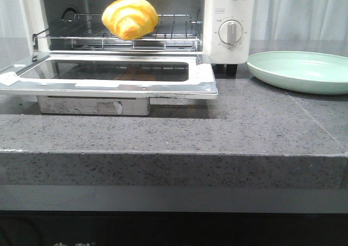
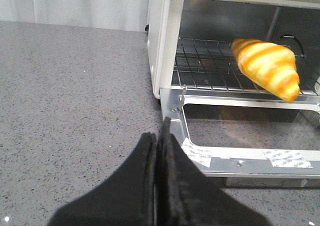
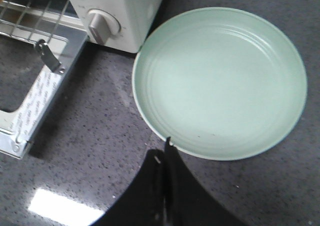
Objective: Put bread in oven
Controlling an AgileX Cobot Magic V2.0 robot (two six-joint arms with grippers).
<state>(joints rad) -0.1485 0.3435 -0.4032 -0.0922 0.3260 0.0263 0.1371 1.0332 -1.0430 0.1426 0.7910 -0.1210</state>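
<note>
The bread, a glossy golden-yellow roll with orange-brown stripes, lies on the wire rack inside the white oven. The oven's glass door hangs open, flat over the counter. The bread also shows in the left wrist view, on the rack. My left gripper is shut and empty, just off the door's near left corner. My right gripper is shut and empty, by the rim of a pale green plate. Neither gripper shows in the front view.
The empty pale green plate sits on the grey speckled counter right of the oven. The oven's round white knobs face forward. The open door juts toward the counter's front edge. White curtains hang behind.
</note>
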